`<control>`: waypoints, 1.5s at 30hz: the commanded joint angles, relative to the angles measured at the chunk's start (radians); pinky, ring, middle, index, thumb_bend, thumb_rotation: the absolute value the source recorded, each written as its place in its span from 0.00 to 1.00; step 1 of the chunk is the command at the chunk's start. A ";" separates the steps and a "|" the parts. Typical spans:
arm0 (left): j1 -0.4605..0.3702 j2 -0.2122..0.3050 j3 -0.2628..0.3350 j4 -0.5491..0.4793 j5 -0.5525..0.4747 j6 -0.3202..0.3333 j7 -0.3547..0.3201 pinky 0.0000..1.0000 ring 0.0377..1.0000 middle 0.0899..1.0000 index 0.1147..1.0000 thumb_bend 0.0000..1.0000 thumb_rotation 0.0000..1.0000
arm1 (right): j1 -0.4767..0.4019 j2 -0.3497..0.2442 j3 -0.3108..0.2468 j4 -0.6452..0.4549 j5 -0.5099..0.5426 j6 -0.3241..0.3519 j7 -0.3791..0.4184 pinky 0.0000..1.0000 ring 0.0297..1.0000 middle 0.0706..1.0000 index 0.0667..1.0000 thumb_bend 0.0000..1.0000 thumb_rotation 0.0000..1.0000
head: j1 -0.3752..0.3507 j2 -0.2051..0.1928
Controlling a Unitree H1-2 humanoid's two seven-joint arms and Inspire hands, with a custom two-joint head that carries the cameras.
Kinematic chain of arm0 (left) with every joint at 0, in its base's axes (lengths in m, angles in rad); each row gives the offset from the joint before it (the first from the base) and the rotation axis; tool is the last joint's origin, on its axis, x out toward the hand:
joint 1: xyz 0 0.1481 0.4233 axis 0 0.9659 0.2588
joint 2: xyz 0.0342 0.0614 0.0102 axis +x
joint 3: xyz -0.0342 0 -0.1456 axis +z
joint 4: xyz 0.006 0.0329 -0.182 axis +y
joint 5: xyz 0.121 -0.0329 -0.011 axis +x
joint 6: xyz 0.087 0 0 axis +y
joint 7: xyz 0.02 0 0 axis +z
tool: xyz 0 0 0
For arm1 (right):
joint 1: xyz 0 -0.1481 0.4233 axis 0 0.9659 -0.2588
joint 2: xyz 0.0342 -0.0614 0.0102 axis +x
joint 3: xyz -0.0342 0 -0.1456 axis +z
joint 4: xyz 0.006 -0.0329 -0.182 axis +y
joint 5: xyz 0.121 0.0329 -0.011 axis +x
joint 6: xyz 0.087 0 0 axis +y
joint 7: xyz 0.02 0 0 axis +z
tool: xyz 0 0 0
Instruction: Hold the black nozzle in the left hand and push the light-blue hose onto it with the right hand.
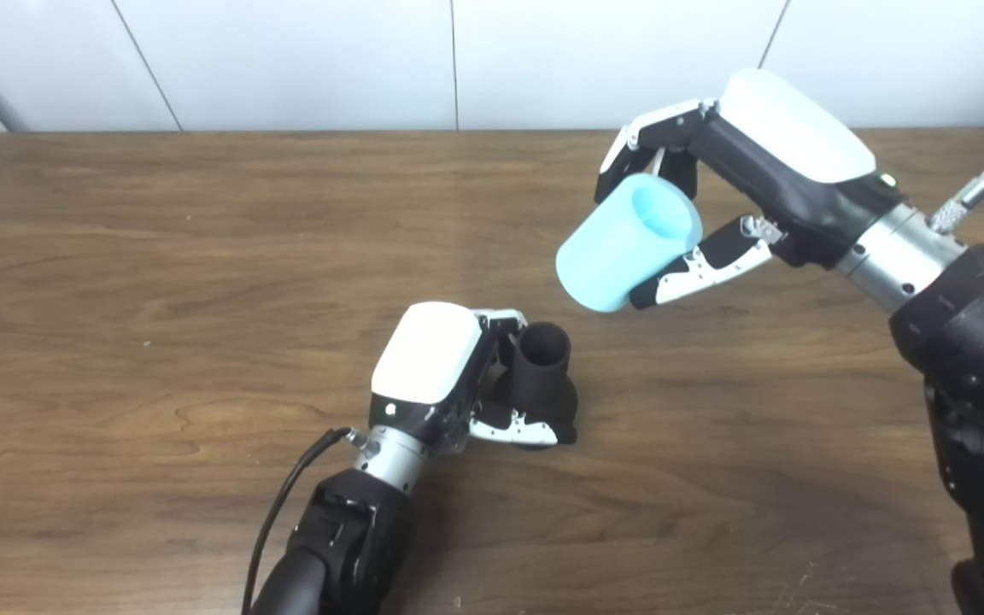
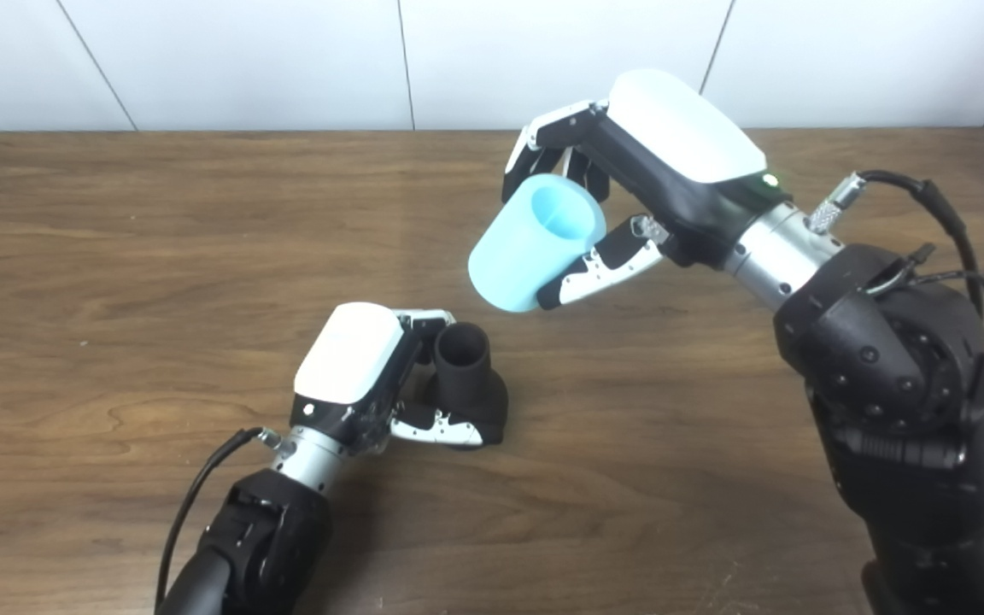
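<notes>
The black nozzle (image 1: pixel 539 376) stands upright on the wooden table (image 1: pixel 159 282) near the middle, its open round neck pointing up. My left hand (image 1: pixel 449 376) is shut on it, fingers wrapped round its wider base from the left. Up and to the right, my right hand (image 1: pixel 714 188) is shut on the light-blue hose (image 1: pixel 624 243), a short thick tube held above the table. The hose is tilted, its lower end aimed down-left toward the nozzle, with a clear gap between the two. Its upper open end faces the palm.
A white panelled wall (image 1: pixel 458 60) runs behind the table's far edge. The right arm's dark bulky forearm (image 2: pixel 902 401) fills the right side of the view. A black cable (image 1: pixel 283 504) trails from the left wrist.
</notes>
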 commanded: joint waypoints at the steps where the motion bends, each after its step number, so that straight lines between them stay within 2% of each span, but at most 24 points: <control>1: 0.002 0.005 -0.001 0.007 0.015 -0.015 0.020 0.44 0.46 0.39 0.43 0.52 0.00 | -0.043 -0.012 -0.009 -0.039 0.009 0.003 -0.004 0.34 0.37 0.47 0.47 0.50 0.00 | 0.000 0.001; 5: 0.004 0.003 0.001 0.008 0.018 -0.016 0.019 0.44 0.46 0.39 0.43 0.52 0.00 | -0.047 -0.017 0.001 -0.058 0.011 0.021 0.022 0.31 0.38 0.48 0.48 0.49 0.00 | 0.000 0.001; 8: 0.004 0.003 0.001 0.009 0.017 -0.018 0.019 0.43 0.45 0.38 0.43 0.52 0.00 | -0.047 -0.019 0.015 -0.074 -0.011 0.026 0.045 0.33 0.38 0.47 0.47 0.50 0.00 | 0.000 0.001; 14: 0.005 0.002 0.004 0.012 0.016 -0.013 0.011 0.44 0.45 0.38 0.44 0.52 0.00 | -0.033 0.024 0.016 -0.100 -0.064 0.037 0.140 0.33 0.38 0.46 0.47 0.50 0.00 | 0.000 0.001; 23: 0.000 -0.003 0.006 0.010 0.018 -0.009 0.001 0.43 0.44 0.38 0.43 0.52 0.00 | 0.002 0.043 0.047 -0.083 -0.082 0.033 0.163 0.33 0.38 0.45 0.47 0.50 0.00 | 0.001 0.001; 35: -0.001 -0.006 0.009 0.004 0.008 -0.014 -0.004 0.41 0.43 0.37 0.43 0.52 0.00 | 0.031 0.037 0.055 0.007 -0.088 -0.012 0.103 0.33 0.38 0.46 0.47 0.50 0.00 | -0.002 0.004; 45: -0.001 0.000 0.016 0.006 0.002 -0.020 -0.005 0.40 0.42 0.36 0.43 0.52 0.00 | 0.053 0.052 0.065 0.022 -0.100 -0.022 0.060 0.34 0.38 0.46 0.46 0.50 0.00 | -0.001 0.001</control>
